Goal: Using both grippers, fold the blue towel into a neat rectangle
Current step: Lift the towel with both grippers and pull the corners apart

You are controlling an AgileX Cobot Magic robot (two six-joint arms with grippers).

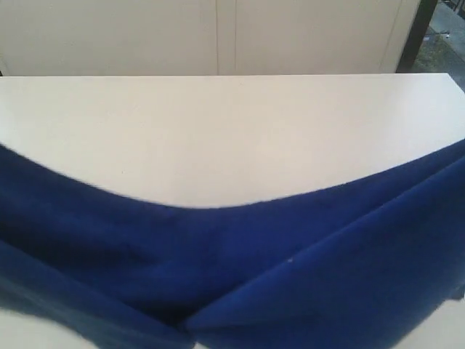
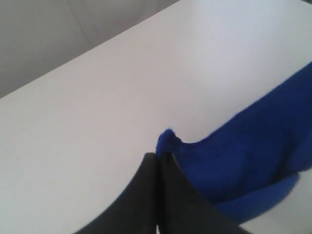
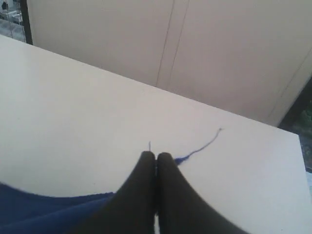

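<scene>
The blue towel (image 1: pixel 232 276) hangs in a sagging arc across the near part of the exterior view, raised at both sides, with folds low in the middle. Neither gripper shows in that view. In the left wrist view my left gripper (image 2: pixel 156 156) is shut on a corner of the blue towel (image 2: pixel 243 161); a small blue nub sticks out past the fingertips. In the right wrist view my right gripper (image 3: pixel 156 155) is shut on another corner, with the towel (image 3: pixel 44 212) trailing behind and a loose blue thread (image 3: pixel 202 146) lying out past the tips.
The white table (image 1: pixel 218 131) stretches beyond the towel to its far edge. Cream wall panels (image 1: pixel 218 36) stand behind it. A dark post (image 1: pixel 420 29) rises at the far right corner.
</scene>
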